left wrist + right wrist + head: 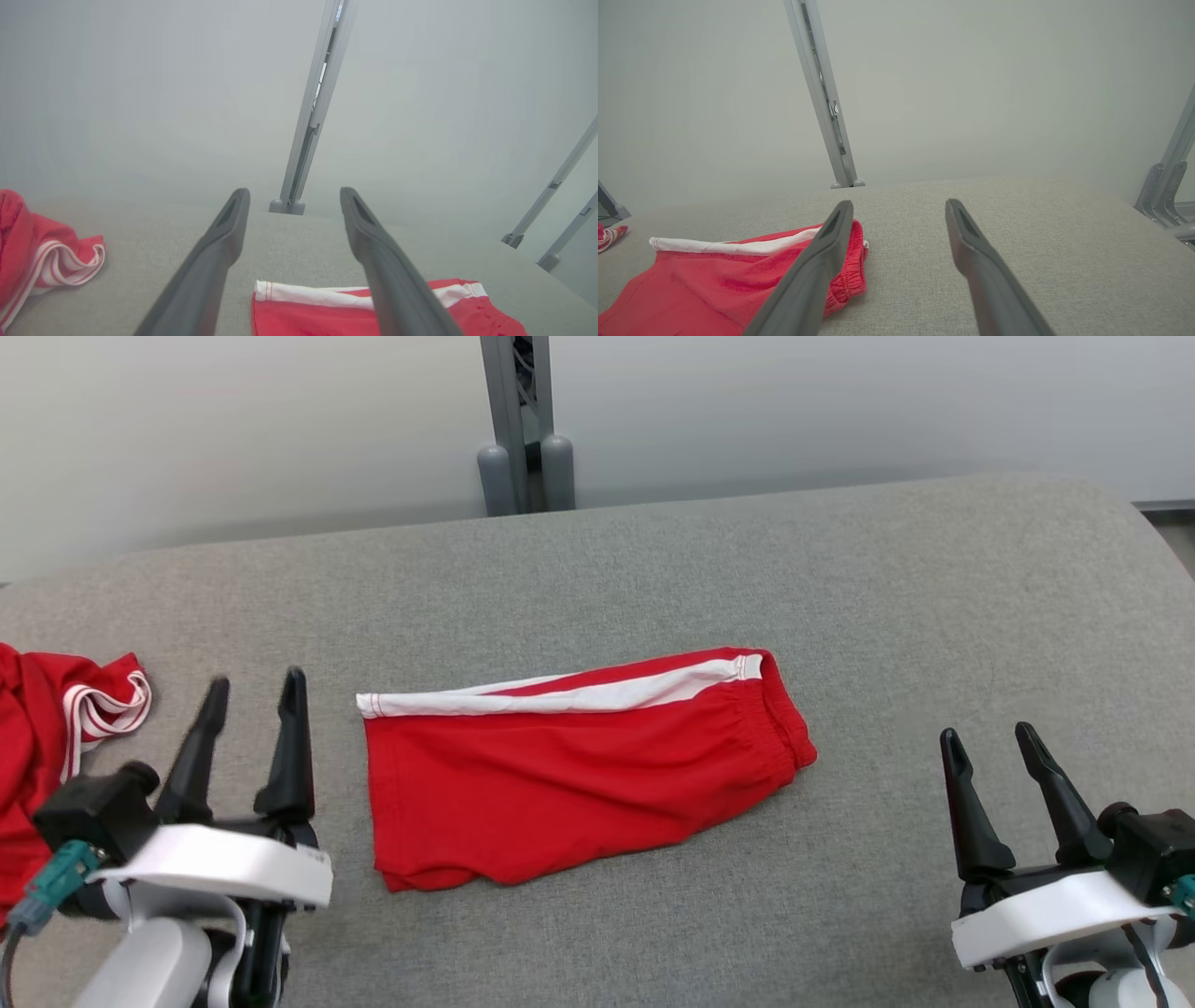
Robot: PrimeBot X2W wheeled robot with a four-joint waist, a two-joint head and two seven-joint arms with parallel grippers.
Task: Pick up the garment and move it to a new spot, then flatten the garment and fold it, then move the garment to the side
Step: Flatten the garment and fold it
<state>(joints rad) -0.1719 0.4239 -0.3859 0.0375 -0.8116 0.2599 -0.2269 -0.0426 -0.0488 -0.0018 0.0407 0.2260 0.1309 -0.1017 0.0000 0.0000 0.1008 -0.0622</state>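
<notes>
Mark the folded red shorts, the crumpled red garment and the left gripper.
folded red shorts (560,784): head view, middle of the red panel.
crumpled red garment (35,719): head view, red fabric beside the striped hem.
left gripper (258,678): head view, midway between its fingertips.

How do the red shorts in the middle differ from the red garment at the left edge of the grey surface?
The red shorts lie flat and folded; the red garment is bunched and rumpled. The shorts carry one broad white band along their far edge; the garment shows narrow white stripes at a curled opening. Both are red with white trim and rest on the grey surface.
</notes>
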